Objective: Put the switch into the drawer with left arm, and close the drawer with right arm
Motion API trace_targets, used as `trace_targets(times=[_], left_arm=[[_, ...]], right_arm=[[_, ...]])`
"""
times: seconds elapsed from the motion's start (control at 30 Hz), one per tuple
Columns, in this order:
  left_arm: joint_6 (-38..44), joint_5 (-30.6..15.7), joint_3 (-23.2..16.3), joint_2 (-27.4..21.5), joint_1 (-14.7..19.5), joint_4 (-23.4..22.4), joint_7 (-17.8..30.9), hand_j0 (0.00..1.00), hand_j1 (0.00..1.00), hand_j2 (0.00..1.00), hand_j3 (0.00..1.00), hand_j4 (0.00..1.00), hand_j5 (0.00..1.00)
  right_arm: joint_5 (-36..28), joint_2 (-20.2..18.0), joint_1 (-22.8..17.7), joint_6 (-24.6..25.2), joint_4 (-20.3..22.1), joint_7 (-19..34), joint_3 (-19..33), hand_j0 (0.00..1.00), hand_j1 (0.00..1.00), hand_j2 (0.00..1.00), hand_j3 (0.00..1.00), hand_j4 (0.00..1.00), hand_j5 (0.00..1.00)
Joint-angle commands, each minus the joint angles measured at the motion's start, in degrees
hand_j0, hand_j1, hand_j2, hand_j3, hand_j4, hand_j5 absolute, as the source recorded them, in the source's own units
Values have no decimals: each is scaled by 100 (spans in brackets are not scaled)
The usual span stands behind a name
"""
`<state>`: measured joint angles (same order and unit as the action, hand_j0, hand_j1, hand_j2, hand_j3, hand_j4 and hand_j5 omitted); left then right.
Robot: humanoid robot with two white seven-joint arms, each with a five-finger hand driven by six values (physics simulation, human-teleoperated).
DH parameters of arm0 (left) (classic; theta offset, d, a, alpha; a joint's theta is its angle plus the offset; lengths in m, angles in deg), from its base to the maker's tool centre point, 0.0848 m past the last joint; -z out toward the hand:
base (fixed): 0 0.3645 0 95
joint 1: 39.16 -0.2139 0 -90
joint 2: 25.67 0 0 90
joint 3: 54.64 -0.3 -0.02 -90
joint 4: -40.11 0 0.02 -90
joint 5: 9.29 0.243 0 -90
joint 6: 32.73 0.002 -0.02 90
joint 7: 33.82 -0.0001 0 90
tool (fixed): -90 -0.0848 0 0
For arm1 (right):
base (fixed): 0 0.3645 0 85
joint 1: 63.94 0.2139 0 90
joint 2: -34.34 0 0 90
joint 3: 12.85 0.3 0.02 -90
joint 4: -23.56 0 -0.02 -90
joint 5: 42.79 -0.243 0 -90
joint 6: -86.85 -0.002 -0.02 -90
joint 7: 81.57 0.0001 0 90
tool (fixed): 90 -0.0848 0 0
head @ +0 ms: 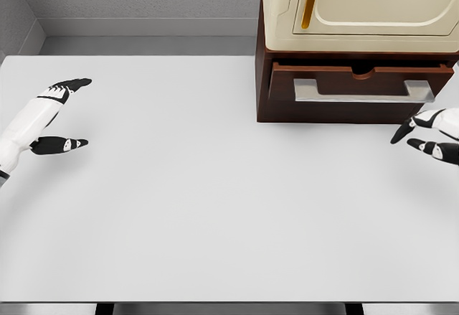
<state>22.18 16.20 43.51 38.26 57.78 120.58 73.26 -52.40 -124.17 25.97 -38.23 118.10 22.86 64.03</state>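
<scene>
Switch: you see none on the white table [179, 207], possibly already in the dark brown wooden drawer [358, 82] | left hand [54, 114] spread, empty | right hand [430, 135] spread, empty | drawer stiff; push its pale metal handle [362, 91] squarely.

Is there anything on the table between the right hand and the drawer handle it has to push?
Nothing visible stands in the way. The right hand sits at the table's right edge, just below and right of the silver handle on the slightly open drawer, with only bare tabletop between them. No switch shows.
</scene>
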Motion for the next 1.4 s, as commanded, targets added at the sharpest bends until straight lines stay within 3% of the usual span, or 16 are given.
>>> trace_targets(times=[0.0, 0.13, 0.17, 0.27, 0.67, 0.93, 1.13, 1.23, 1.3, 1.37], left_arm=[[8, -44, 2, -4, -9, -5, -3, 100, 100, 100, 100, 100, 100], [8, -52, 2, -4, -9, 30, -3, 100, 100, 100, 100, 100, 100], [8, -44, 2, -4, -9, 21, -3, 100, 100, 100, 100, 100, 100], [8, -44, 11, 5, 0, 30, -3, 100, 100, 100, 100, 100, 100], [8, -44, 11, 22, -9, 21, -3, 100, 100, 100, 100, 100, 100], [8, -52, 55, 22, -18, -23, -3, 100, 100, 100, 100, 100, 100], [8, -52, 55, 22, -35, -23, -3, 100, 100, 100, 100, 100, 100], [8, -52, 64, 22, -35, -31, -12, 100, 100, 100, 100, 100, 100], [8, -52, 90, 22, -53, -31, -3, 100, 100, 100, 100, 100, 100], [8, -52, 116, 31, -70, -23, -3, 100, 100, 100, 100, 100, 100]], right_arm=[[-23, 4, 0, 8, 187, -2, 2, 49, 49, 49, 49, 49, 49], [73, 162, 61, 8, 205, 7, 2, 49, 49, 49, 49, 49, 49], [283, 408, 158, 8, 196, 7, 11, 49, 49, 49, 49, 49, 49], [504, 637, 246, 8, 135, 7, 2, 49, 49, 49, 49, 49, 49], [1040, 1244, 527, 8, -560, 7, -15, 49, 49, 49, 49, 49, 49], [1040, 1516, 1265, 8, -902, 16, -596, 49, 49, 49, 49, 49, 49], [1040, 1648, 1766, 8, -1148, 16, -956, 48, 48, 48, 48, 48, 48], [1040, 1639, 1784, 8, -1157, 16, -982, 48, 48, 48, 48, 48, 48], [1049, 1525, 1661, 8, -1061, 7, -982, 48, 48, 48, 48, 48, 48], [970, 936, 1328, 8, -902, -19, -903, 48, 48, 48, 48, 48, 48]])
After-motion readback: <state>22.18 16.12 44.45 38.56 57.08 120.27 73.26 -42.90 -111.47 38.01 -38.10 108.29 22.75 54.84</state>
